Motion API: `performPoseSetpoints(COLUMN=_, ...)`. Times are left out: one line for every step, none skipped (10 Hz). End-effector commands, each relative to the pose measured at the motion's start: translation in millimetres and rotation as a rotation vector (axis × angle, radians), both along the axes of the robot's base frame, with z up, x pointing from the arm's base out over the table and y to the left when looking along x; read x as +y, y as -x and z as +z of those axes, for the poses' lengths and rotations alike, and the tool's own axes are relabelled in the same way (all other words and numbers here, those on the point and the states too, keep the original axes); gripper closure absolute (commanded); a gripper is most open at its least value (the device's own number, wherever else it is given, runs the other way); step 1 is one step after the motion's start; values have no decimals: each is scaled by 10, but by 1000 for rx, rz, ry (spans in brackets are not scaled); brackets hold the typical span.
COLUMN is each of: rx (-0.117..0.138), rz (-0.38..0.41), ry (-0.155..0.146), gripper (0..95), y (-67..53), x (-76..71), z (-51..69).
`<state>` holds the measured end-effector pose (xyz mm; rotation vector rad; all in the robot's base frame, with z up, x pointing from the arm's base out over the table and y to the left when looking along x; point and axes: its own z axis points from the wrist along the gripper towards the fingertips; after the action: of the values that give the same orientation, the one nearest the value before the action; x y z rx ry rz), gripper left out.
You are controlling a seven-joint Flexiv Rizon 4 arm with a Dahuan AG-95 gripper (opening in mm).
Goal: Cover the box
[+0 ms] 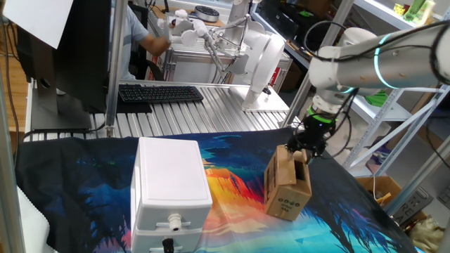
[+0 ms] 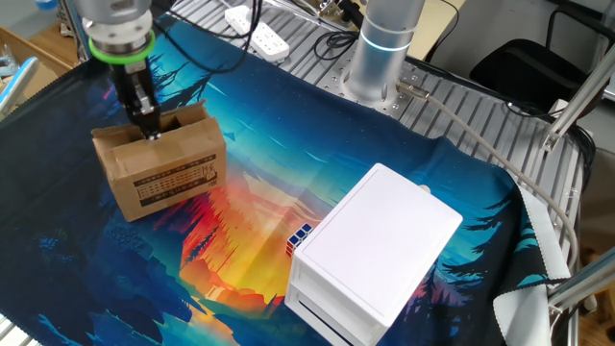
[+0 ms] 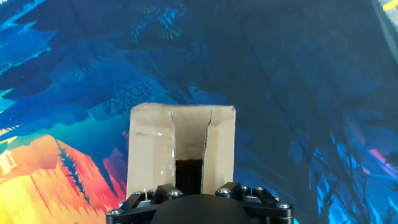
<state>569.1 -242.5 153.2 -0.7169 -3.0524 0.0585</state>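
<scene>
The box [image 1: 287, 188] is a small brown carton with black print on one side, standing on the colourful cloth. It also shows in the other fixed view [image 2: 165, 173] and in the hand view [image 3: 180, 146]. Its top flaps lean inward and the top is open, with a dark gap between the flaps in the hand view. My gripper [image 1: 306, 150] is right over the box's top, with its tip [image 2: 150, 133] down at the flaps. The fingers are partly open. Whether they touch a flap is unclear. The hand view shows only the hand's body, not the fingertips.
A large white plastic drawer unit with a front knob stands on the cloth beside the box [image 2: 377, 252]. A small coloured cube [image 2: 300, 236] lies against it. A keyboard [image 1: 160, 93] and the arm's base [image 2: 382, 50] are behind the cloth.
</scene>
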Motion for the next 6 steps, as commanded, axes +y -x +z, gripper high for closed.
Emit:
performPoseSetpoints(rx=11, rz=-7, ry=9, gripper=380, y=-31, x=69, z=99)
performPoseSetpoints(rx=19, rz=-12, ry=12, gripper=380, y=-59, x=111, z=164)
performPoseSetpoints(rx=24, rz=-18, ry=11, gripper=380, y=-100, x=157, z=215)
performPoseSetpoints(rx=22, rz=-20, ry=10, gripper=380, y=-113, x=170, z=185)
performPoseSetpoints(rx=19, rz=-23, ry=10, gripper=380, y=-122, x=184, z=149)
performPoseSetpoints(rx=17, rz=-19, ry=10, gripper=380, y=-117, x=187, z=105)
